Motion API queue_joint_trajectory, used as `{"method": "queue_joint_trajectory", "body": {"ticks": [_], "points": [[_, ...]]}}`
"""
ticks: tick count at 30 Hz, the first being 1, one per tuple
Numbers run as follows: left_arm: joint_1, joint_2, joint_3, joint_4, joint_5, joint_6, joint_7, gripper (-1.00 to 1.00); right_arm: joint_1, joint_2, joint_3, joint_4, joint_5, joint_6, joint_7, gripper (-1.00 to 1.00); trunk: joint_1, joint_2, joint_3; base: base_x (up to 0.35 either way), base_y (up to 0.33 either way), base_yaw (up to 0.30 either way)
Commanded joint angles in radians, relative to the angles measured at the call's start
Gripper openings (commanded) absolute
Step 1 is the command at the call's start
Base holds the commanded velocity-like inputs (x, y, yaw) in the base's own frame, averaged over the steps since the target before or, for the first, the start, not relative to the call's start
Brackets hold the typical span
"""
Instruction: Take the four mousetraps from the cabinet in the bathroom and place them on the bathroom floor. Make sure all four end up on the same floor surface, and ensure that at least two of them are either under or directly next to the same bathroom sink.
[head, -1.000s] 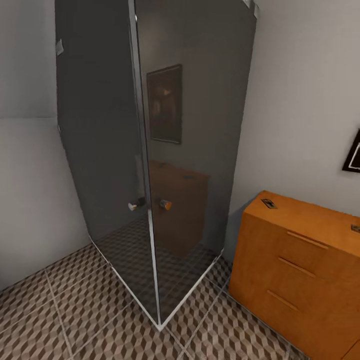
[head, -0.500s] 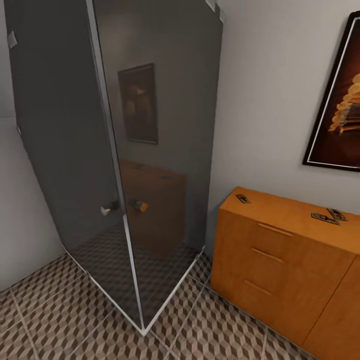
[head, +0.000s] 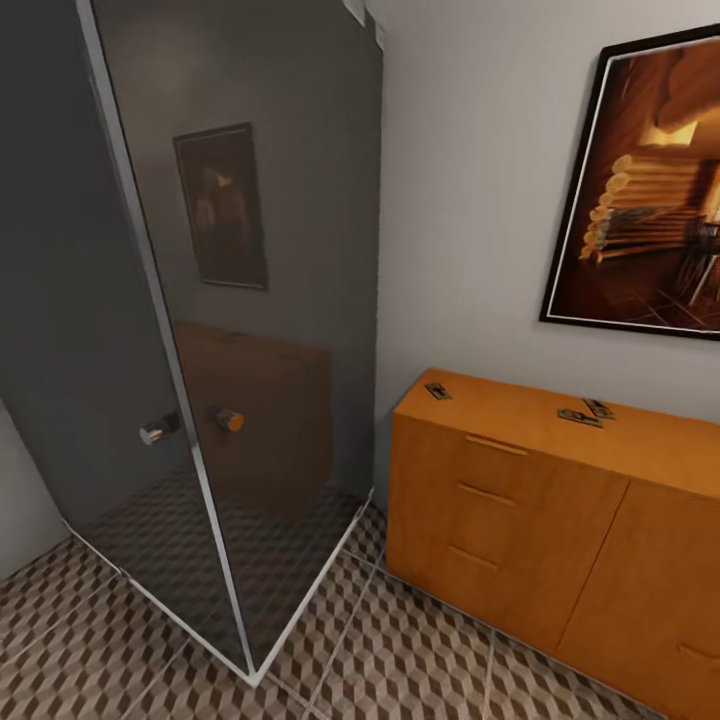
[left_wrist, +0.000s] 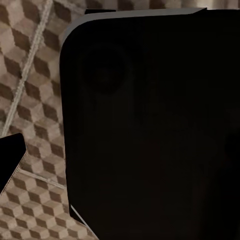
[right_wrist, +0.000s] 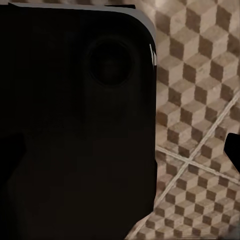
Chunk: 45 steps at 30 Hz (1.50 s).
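Observation:
The orange-brown wooden cabinet (head: 520, 510) stands against the grey wall at the right of the head view, its drawers and door closed. On its top lie three mousetraps: one (head: 437, 391) near the left end, and two close together (head: 579, 417) (head: 600, 408) further right. The bathroom floor (head: 400, 650) with its cube-pattern tiles runs in front of the cabinet. In both wrist views a large black body fills most of the picture over the tiled floor (left_wrist: 35, 65) (right_wrist: 200, 100). A small black tip (left_wrist: 10, 160) (right_wrist: 233, 147) shows at the edge of each wrist view.
A dark glass shower enclosure (head: 250, 300) with a metal corner post and round door knobs (head: 158, 430) takes up the left, its corner reaching towards me. A framed picture (head: 650, 200) hangs above the cabinet. Open floor lies between the shower and the cabinet.
The head camera has swung to the right: the shower slid left in the picture, and more of the cabinet, its top with the mousetraps and the framed picture came into view.

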<state>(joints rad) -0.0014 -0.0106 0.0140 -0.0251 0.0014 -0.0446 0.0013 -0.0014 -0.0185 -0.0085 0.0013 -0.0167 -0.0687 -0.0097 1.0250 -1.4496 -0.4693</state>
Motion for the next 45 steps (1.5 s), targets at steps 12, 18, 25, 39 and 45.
{"method": "queue_joint_trajectory", "body": {"ticks": [12,18,25,39,45], "points": [[0.0,0.0,0.001,0.001,0.0,-0.003,0.0,1.0,0.0,0.0,-0.001,0.0,-0.002,-0.003,-0.001,1.0,0.0,0.0,-0.001,0.0,0.0,-0.286],[0.0,0.0,0.001,0.001,0.0,-0.003,0.0,1.0,0.0,0.0,-0.001,0.0,-0.002,-0.003,-0.001,1.0,0.0,0.0,-0.001,0.0,0.0,-0.286],[0.0,0.0,0.001,0.0,0.0,-0.003,0.0,1.0,0.0,0.0,-0.001,0.0,-0.002,-0.003,-0.001,1.0,0.0,0.0,-0.001,0.0,0.0,-0.286],[0.0,0.0,0.001,-0.001,0.0,-0.003,-0.001,1.0,0.0,0.0,-0.001,0.0,-0.002,-0.003,-0.001,1.0,0.0,0.0,-0.001,0.0,0.0,-0.286],[0.0,0.0,0.001,0.0,0.0,-0.003,-0.001,1.0,0.0,0.0,-0.001,0.0,-0.002,-0.003,-0.001,1.0,0.0,0.0,-0.001,0.0,0.0,-0.286]]}}
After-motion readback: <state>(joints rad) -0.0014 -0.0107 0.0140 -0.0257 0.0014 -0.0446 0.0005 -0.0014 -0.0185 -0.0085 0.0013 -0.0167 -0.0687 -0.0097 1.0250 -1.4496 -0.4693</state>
